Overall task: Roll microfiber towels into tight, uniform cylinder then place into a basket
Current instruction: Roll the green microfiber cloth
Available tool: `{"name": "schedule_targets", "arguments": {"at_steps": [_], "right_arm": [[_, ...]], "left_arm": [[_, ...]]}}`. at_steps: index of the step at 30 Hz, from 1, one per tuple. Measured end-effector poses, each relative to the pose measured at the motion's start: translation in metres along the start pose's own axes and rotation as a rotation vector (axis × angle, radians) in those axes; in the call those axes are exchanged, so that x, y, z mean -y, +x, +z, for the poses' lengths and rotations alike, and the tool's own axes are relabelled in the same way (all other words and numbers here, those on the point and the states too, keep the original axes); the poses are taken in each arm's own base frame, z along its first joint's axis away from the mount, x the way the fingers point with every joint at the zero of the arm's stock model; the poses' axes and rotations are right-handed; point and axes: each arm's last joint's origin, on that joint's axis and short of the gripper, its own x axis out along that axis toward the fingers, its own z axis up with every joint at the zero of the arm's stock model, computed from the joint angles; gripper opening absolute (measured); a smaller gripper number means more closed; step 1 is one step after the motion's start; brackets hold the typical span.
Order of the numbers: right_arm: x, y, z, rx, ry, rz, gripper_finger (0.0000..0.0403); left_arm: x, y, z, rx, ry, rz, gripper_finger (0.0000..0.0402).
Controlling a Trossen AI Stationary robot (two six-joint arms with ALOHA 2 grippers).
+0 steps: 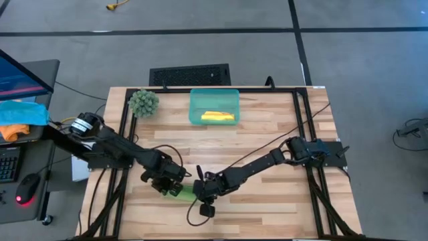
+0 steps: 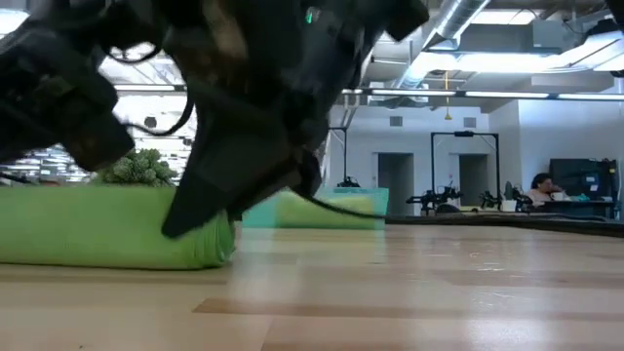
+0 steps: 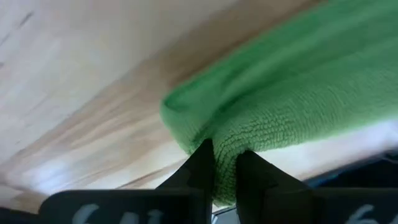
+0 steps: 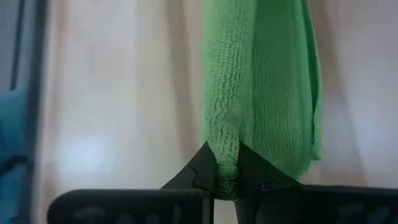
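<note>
The lime green towel [image 1: 184,193] lies rolled into a cylinder on the wooden table near its near edge, seen lying on the table top in the low view [image 2: 107,226]. My left gripper [image 1: 168,187] is shut on the roll's left end, my right gripper [image 1: 200,191] on its right end. The yellow towel [image 1: 218,117] lies rolled inside the teal basket [image 1: 214,96] at the table's far side. My left gripper pinches a ridge of the green roll's cloth [image 3: 225,163] between its two fingers, near one end of the roll. The roll stretches away from the fingers along the table. My right gripper pinches a fold of the green roll [image 4: 225,163] between its two fingers at the roll's end. The fingers lie along the roll, which runs straight away from them on the table.
A fuzzy green ball plant [image 1: 143,102] stands at the far left of the table, left of the basket. Black frame rails [image 1: 301,127] run along the table's sides. A side desk with cyan and orange cloths [image 1: 20,117] stands off the table's left.
</note>
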Motion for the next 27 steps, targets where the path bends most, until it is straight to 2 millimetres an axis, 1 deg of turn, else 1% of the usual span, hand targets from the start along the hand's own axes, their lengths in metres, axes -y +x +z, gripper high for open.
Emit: {"name": "schedule_targets", "arguments": {"at_steps": [4, 7, 12, 14, 18, 27], "right_arm": [[0.003, 0.004, 0.0, 0.01, -0.027, -0.006, 0.0046], [0.003, 0.004, 0.0, 0.002, -0.054, -0.002, 0.0046], [0.004, 0.004, 0.0, 0.012, -0.062, -0.018, 0.0048], [0.004, 0.004, 0.001, 0.029, -0.103, -0.035, 0.0055], [0.005, 0.004, 0.001, 0.029, -0.138, -0.042, 0.0084], [0.005, 0.002, 0.001, 0.011, -0.235, -0.044, 0.0174]], "left_arm": [[-0.007, 0.017, 0.007, -0.057, -0.01, 0.001, 0.0029], [-0.006, 0.024, 0.011, -0.071, 0.026, -0.041, 0.0029], [-0.006, 0.026, 0.012, -0.074, 0.024, -0.054, 0.0029], [-0.008, 0.026, 0.012, -0.076, 0.014, -0.04, 0.0029], [-0.008, 0.026, 0.012, -0.076, 0.017, -0.038, 0.0029], [-0.008, 0.026, 0.012, -0.087, 0.017, -0.033, 0.0029]]}}
